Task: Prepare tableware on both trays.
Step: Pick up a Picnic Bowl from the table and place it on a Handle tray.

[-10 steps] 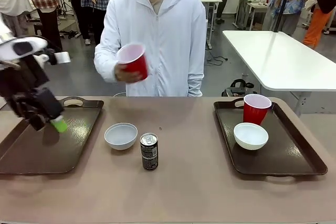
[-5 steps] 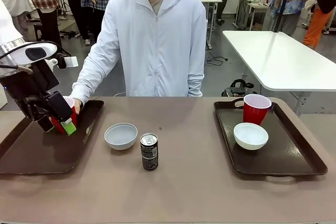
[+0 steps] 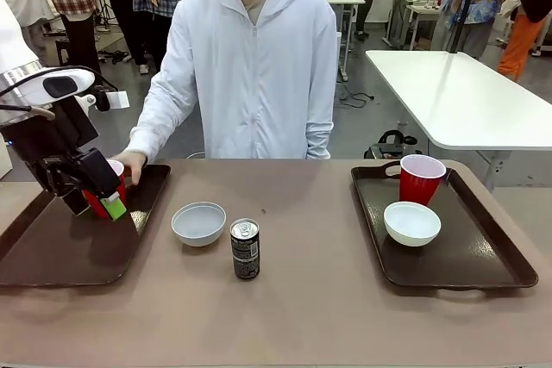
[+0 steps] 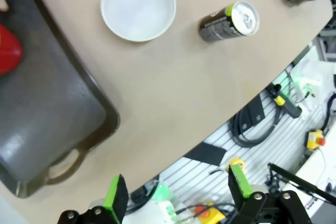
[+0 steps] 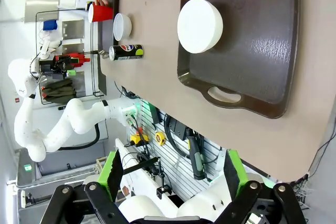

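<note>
Red cup (image 3: pixel 117 185) on left-of-frame tray (image 3: pixel 60 247), person's hand (image 3: pixel 131 164) touching it. Left gripper (image 3: pixel 97 204) well above the table, jaws spread, empty. Right gripper (image 5: pixel 173 172) likewise spread.

The one readable marking is on the black drink can (image 5: pixel 126 52), upper left of the right wrist view. White lettering runs along its side there and appears to read "pepsi", though it is small. In the front view the same can stands at lower centre of the tabletop (image 3: pixel 328 316) and shows a pale label panel with print too fine to make out. In the left wrist view, upper right, the can shows a yellow-green band but no legible words.
</note>
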`<state>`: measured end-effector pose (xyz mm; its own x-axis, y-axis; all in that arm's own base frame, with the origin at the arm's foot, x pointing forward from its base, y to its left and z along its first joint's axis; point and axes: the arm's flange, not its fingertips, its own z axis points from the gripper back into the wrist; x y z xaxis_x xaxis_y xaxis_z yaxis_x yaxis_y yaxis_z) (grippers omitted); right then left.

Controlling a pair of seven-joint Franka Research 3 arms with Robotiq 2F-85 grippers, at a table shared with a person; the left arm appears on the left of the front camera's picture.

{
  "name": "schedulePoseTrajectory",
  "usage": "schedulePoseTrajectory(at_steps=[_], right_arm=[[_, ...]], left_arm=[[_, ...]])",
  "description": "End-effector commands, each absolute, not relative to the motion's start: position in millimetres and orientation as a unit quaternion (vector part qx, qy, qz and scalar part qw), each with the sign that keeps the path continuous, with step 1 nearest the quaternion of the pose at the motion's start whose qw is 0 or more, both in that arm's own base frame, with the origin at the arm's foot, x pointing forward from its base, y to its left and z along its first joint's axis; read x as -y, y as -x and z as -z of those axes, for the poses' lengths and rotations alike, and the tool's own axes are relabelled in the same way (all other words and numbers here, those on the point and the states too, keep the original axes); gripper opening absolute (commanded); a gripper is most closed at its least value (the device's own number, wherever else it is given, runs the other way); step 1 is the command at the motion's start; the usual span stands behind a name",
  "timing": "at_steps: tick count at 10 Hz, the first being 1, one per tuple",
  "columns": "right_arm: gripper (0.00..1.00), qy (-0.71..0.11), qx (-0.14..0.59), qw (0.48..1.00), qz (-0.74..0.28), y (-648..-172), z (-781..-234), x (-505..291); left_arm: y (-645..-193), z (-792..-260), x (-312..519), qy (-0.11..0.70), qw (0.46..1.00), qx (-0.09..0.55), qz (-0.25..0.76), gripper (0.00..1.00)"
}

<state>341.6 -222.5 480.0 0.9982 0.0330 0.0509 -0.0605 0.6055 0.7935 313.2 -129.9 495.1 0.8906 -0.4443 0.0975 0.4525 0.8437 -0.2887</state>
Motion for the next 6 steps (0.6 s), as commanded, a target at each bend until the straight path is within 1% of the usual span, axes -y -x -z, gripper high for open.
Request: schedulePoseTrajectory(at_steps=[1,3,4,6], right_arm=[[1.0,-0.449,0.023,0.893,-0.031,-339,-479,220],[1.0,-0.449,0.023,0.893,-0.031,-339,-479,220],[1.0,-0.449,0.023,0.893,-0.031,-339,-479,220],[1.0,-0.449,0.023,0.893,-0.031,-339,-479,220]], left_arm=[[-314,-497,132,0.158,0.96,0.016,0.231,1.0],[-313,-495,130,0.154,0.96,0.013,0.234,1.0],[-335,-489,150,0.131,0.974,0.019,0.186,1.0],[-374,-463,193,0.06,0.988,0.007,0.144,1.0]])
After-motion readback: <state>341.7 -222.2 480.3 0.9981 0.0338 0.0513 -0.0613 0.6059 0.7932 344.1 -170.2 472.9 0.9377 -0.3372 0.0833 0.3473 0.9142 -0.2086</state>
